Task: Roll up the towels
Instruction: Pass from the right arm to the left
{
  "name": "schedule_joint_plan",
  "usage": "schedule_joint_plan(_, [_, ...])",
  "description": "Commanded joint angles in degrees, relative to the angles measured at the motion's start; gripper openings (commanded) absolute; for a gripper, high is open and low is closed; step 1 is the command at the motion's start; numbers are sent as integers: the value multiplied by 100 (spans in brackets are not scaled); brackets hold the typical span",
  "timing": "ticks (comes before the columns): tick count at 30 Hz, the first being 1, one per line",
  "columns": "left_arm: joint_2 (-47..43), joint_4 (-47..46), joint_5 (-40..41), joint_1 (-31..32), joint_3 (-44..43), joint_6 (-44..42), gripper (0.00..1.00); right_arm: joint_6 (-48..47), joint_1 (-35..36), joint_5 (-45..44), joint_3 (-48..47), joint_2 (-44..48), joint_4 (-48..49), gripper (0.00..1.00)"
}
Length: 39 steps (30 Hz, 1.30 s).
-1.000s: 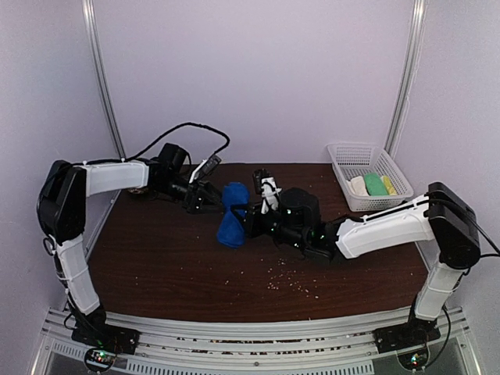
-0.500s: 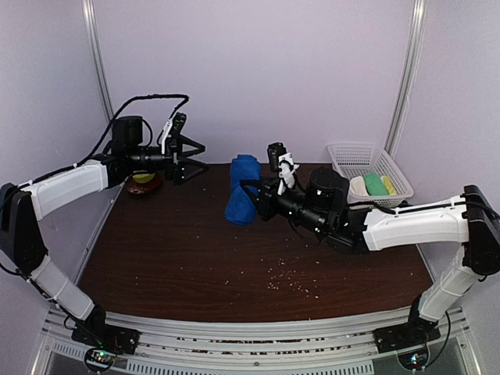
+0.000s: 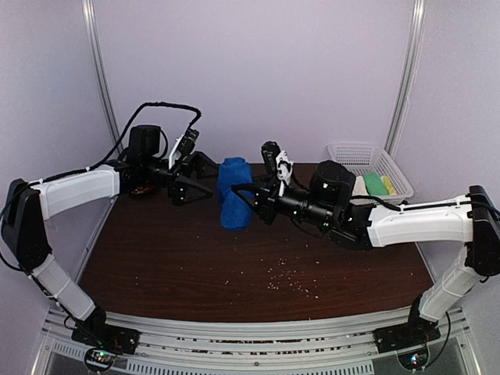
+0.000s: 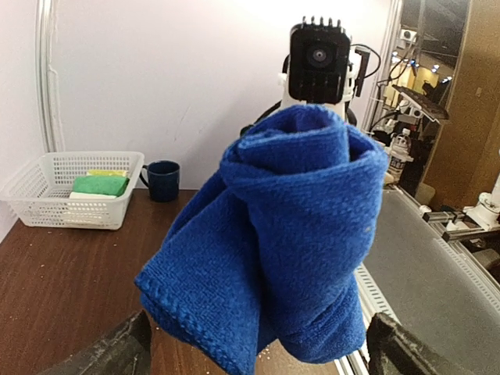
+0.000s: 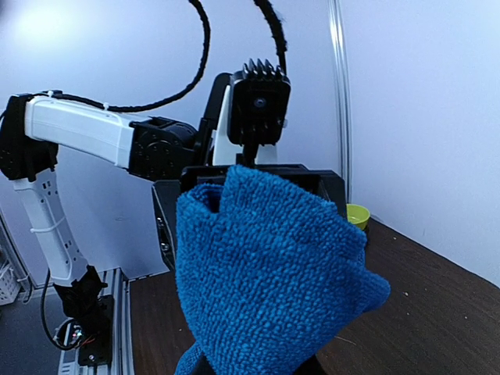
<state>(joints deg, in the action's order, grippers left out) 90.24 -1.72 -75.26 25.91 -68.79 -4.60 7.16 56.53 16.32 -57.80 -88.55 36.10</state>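
Note:
The blue towel (image 3: 233, 194) hangs loosely bunched and folded above the dark table (image 3: 180, 266), near the back middle. My right gripper (image 3: 253, 205) is shut on the towel's right side; in the right wrist view the towel (image 5: 266, 281) covers the gripper (image 5: 258, 369) almost fully. My left gripper (image 3: 209, 180) is open just left of the towel, at the same height and not touching it. In the left wrist view the towel (image 4: 289, 242) fills the space ahead, with the fingertips (image 4: 117, 355) wide apart at the bottom corners.
A white mesh basket (image 3: 369, 158) with green, yellow and white pieces stands at the back right, also seen as the basket (image 4: 74, 191). A dark mug (image 4: 162, 180) stands beside it. A yellow-green bowl (image 5: 357, 215) sits at the back left. Crumbs (image 3: 289, 277) dot the table.
The right gripper has lifted the towel off the table and turned it upright. The left gripper backed away to the rear left, then came back toward the towel, staying open.

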Motion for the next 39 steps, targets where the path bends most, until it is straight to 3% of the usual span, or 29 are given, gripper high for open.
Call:
schedule_joint_plan(1, [231,-28,-585,34,-131,-8,98,-104,-4,639,-53,181,583,0])
schedule_joint_plan(9, [498,479,-726,274,-319,-380,98,-338,-5,477,-105,49,599,0])
schedule_joint_plan(20, [454,768,-508,522,-415,-575,98,-354,-4,-1176,-427,-441,276,0])
schedule_joint_plan(30, [471,303,924,705,-358,110,97,-132,224,-2224,-628,-827,166,0])
schedule_joint_plan(39, [546,556,1955,799,-445,-12,90,318,412,-3240,-1180,-1258,-268,0])
